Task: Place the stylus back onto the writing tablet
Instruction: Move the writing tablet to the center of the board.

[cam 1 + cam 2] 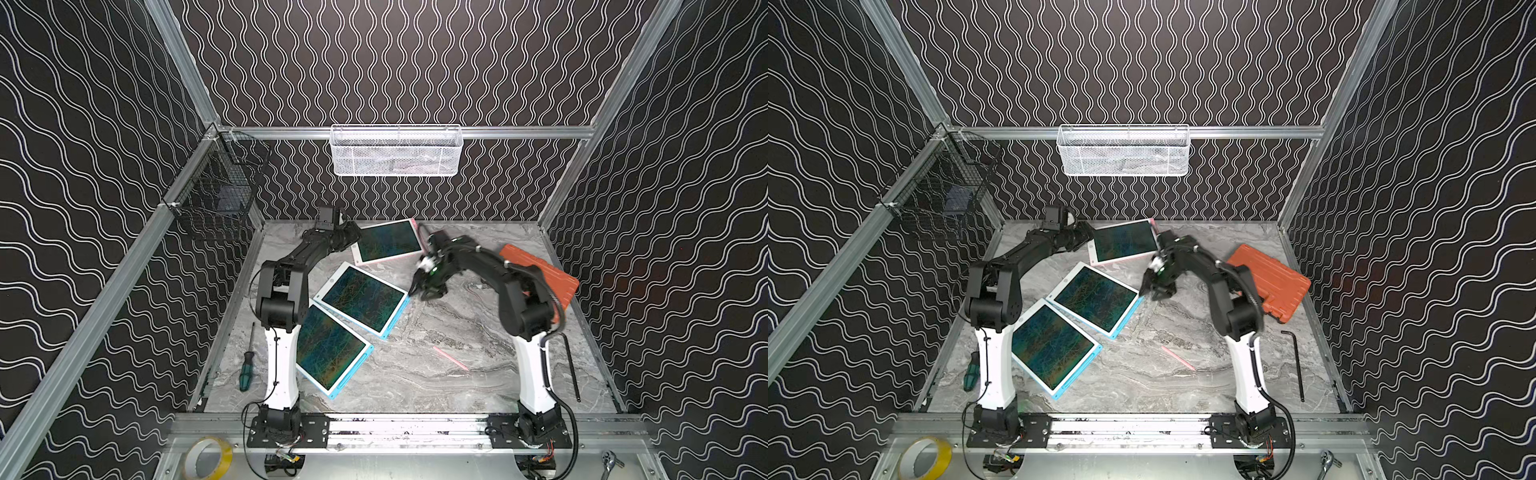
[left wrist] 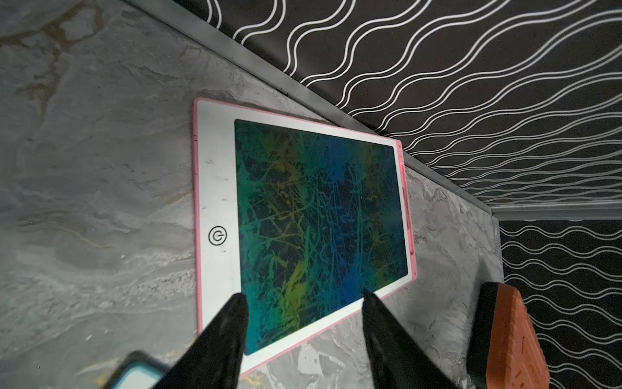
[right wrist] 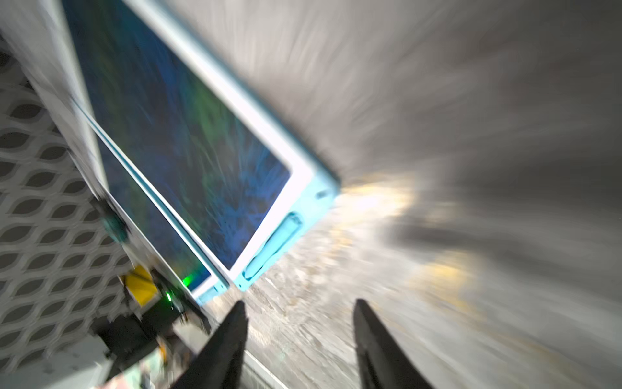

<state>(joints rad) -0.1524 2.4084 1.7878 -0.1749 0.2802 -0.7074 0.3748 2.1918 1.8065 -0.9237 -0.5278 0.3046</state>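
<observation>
L gripper [image 2: 303, 298] spread, empty, at pink writing tablet [image 2: 319, 219] edge. R gripper [image 3: 299, 306] spread, empty, nr blue tablet [image 3: 188, 141]. Pink stylus [image 1: 451, 358] on table [image 1: 415, 390].

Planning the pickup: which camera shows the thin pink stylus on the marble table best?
A top view: the thin pink stylus lies unobstructed on the grey marble table, in both top views. Left wrist view shows the pink-framed writing tablet instead; right wrist view, motion-blurred, misses it.

Three tablets [image 1: 388, 241] [image 1: 363, 299] [image 1: 330, 349], one loose stylus [image 1: 451, 358]
</observation>
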